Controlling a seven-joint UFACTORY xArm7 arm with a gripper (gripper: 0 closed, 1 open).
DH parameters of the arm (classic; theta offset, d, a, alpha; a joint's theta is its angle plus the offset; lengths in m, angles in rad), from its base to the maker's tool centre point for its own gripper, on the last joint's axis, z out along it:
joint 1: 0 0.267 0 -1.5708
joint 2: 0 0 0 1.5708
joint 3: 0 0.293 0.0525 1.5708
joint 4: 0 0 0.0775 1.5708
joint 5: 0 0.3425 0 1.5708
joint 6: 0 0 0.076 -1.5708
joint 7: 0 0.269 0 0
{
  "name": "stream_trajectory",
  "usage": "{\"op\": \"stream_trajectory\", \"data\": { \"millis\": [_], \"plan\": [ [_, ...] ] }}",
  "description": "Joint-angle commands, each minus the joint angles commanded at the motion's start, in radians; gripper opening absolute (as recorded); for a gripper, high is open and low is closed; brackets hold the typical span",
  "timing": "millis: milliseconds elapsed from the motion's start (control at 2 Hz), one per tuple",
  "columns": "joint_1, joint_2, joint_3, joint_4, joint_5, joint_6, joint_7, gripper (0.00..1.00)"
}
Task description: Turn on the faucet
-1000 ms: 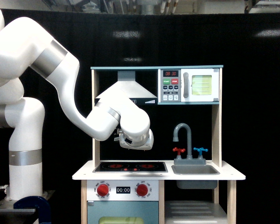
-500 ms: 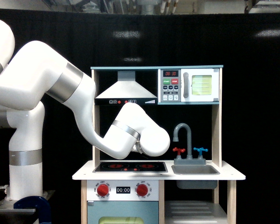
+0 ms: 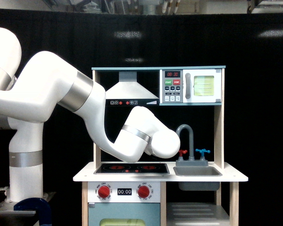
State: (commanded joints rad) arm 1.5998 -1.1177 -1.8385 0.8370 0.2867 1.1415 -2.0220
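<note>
The arm (image 3: 132,139) has swung toward three o'clock, its wrist now partly hiding the faucet's (image 3: 187,141) red handle (image 3: 182,152); gripper hidden, state unclear.

Grey gooseneck faucet (image 3: 188,141) stands upright behind the sink, red and blue handles.

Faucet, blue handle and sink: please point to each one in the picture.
faucet (image 3: 190,137), exterior view, on the upright grey pipe.
blue handle (image 3: 203,152), exterior view, on the centre of its cross.
sink (image 3: 198,171), exterior view, on the grey basin rim.
</note>
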Motion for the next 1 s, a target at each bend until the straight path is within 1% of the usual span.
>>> {"op": "stream_trajectory", "data": {
  "millis": [500, 1000],
  "plan": [
    [0.069, -0.054, 0.106, -0.106, 0.030, -0.208, 0.075, 1.00],
    [0.274, -0.129, 0.117, -0.052, 0.026, -0.375, 0.127, 1.00]
  ]
}}
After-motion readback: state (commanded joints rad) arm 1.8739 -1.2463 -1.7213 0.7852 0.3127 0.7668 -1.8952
